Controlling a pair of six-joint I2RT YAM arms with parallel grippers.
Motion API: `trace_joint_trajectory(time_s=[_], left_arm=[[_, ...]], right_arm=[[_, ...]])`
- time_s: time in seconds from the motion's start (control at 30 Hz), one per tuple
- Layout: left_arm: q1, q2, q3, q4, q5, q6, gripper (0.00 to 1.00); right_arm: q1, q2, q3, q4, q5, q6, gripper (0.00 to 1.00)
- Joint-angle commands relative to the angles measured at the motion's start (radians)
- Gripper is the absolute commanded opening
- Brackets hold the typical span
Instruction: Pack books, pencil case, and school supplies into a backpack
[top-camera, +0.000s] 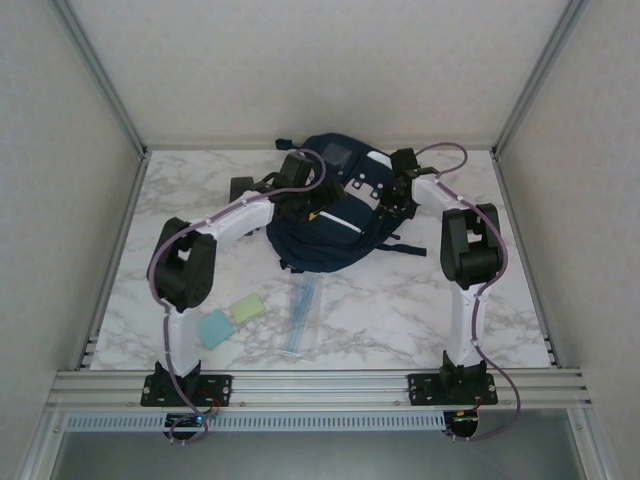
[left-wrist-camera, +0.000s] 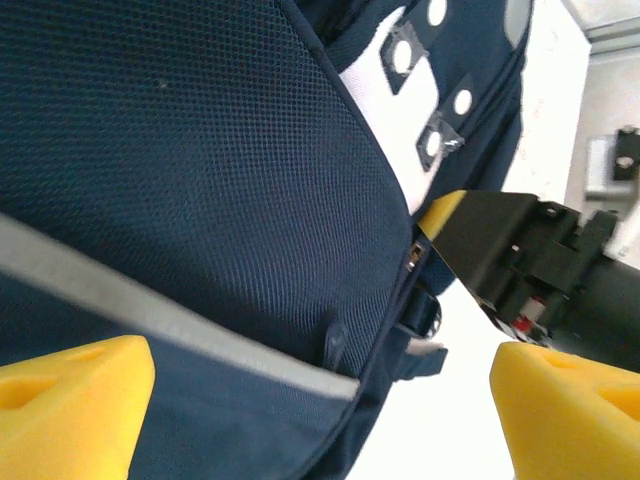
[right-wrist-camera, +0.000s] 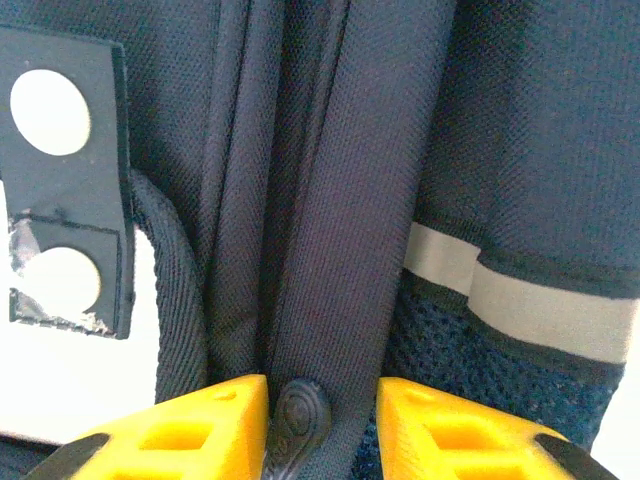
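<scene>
The navy backpack (top-camera: 335, 235) lies at the back middle of the table, and both grippers are on it. My left gripper (top-camera: 303, 207) hovers open over its left side; in the left wrist view the yellow fingers (left-wrist-camera: 75, 400) stand wide apart over the mesh fabric (left-wrist-camera: 200, 150) and white stripe. My right gripper (right-wrist-camera: 322, 415) is closed around a fold of fabric with a dark zipper pull (right-wrist-camera: 295, 420) between its pads. The pale blue pad (top-camera: 214, 328) and pale green pad (top-camera: 247, 308) lie in front of the left arm. A clear pencil case (top-camera: 303, 315) lies near them. The books are out of view.
Dark straps (top-camera: 405, 248) trail from the backpack toward the right arm. Aluminium frame posts and white walls close in the marble table (top-camera: 400, 310) on three sides. Bare tabletop lies in front of the backpack on the right.
</scene>
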Motion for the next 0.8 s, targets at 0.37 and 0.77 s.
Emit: trace_joint_trajectory(time_s=[0.37,0.77], left_arm=[[0.005,0.203,0.168,-0.131,-0.033,0.047,0.85],[0.03,0.277,0.265,-0.159,-0.044,0.049,0.85]], right_arm=[[-0.001,0.069,0.111,-0.057,-0.016,-0.079,0.16],[0.016,-0.192,-0.181,0.101,-0.054,-0.158,0.02]])
